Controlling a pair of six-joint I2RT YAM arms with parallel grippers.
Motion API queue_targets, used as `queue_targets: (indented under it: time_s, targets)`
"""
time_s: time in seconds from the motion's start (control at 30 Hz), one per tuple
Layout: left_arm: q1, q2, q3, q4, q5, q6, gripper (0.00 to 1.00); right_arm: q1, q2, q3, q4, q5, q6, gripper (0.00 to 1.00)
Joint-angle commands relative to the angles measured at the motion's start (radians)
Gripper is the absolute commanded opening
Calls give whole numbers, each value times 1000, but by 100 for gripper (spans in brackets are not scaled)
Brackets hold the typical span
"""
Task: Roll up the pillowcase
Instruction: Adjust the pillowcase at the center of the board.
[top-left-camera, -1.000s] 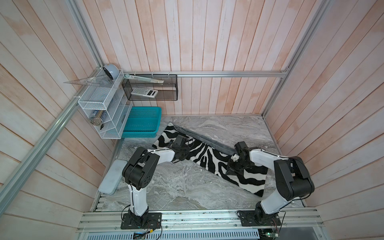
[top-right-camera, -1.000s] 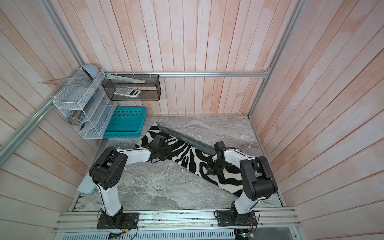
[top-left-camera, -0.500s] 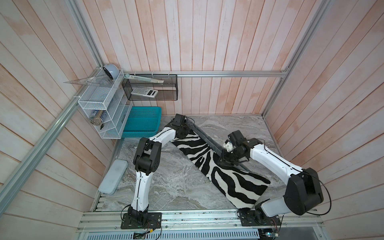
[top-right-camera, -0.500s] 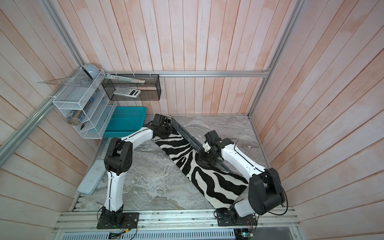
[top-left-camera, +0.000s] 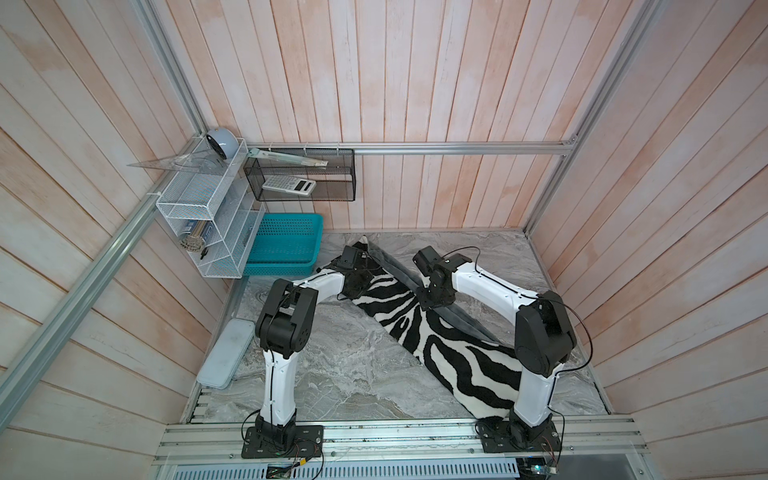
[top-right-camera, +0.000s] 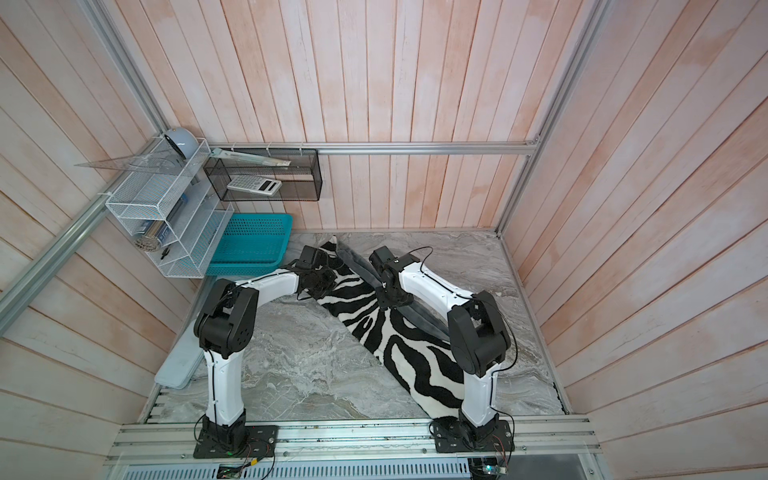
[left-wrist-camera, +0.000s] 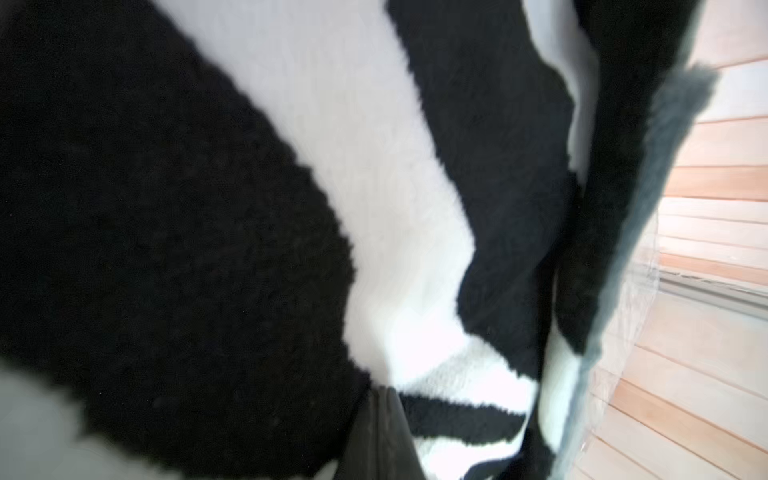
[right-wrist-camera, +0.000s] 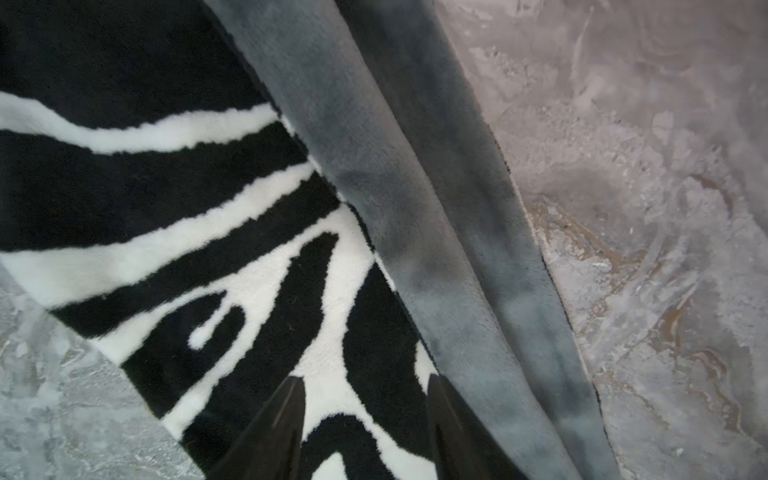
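Right wrist: right end effector (right-wrist-camera: 365, 379) released over pillowcase (right-wrist-camera: 208, 232); left end effector (left-wrist-camera: 380, 395) clenches it near basket (top-left-camera: 291, 217).

In the left wrist view the pillowcase (left-wrist-camera: 374, 208) swamped the frame, soft with blur and cut off on three sides. Of the left gripper (left-wrist-camera: 379, 399) only a dark closed wedge poked up from the bottom edge. In the right wrist view the right gripper (right-wrist-camera: 365, 386) showed just two finger ends, the rest lost below the frame. In both top views the right arm (top-left-camera: 544, 336) covered the cloth's near corner, and the left gripper's tips sat hidden under its wrist.
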Motion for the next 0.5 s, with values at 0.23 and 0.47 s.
queue_targets:
  time_s: [0.23, 0.47]
  targets:
    - [-8, -42, -51, 31, -6, -3, 0, 34, 154, 165, 16, 58, -189, 61]
    - [20, 35, 137, -83, -20, 88, 0, 48, 230, 247, 16, 121, -233, 65]
